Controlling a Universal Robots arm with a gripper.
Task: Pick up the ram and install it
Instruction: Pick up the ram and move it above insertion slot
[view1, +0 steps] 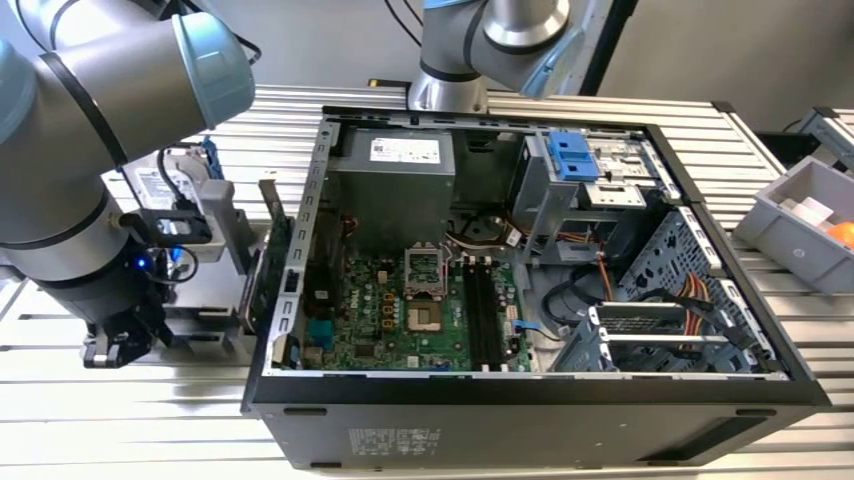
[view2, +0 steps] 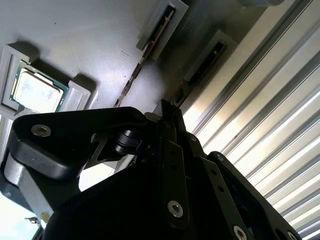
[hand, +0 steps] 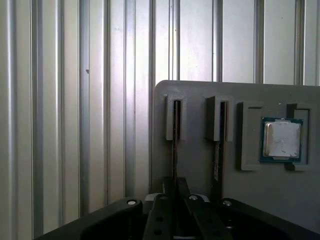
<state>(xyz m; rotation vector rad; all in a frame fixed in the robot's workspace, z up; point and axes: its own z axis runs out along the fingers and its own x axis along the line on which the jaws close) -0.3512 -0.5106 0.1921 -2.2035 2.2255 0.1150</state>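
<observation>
now, gripper pinched on the ram

exterior view: your arm hangs low at the exterior view's left of the open computer case, which sits on a ribbed metal table.
first wrist view: the gripper is drawn narrow around the ram, which stands edgewise in a grey tray slot, the one farther from the processor.
second wrist view: the fingers meet on that stick.

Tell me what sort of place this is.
Likely a robotics lab bench for computer assembly: robot arm, open computer case on a slotted metal table, grey tray holding a processor.
</observation>
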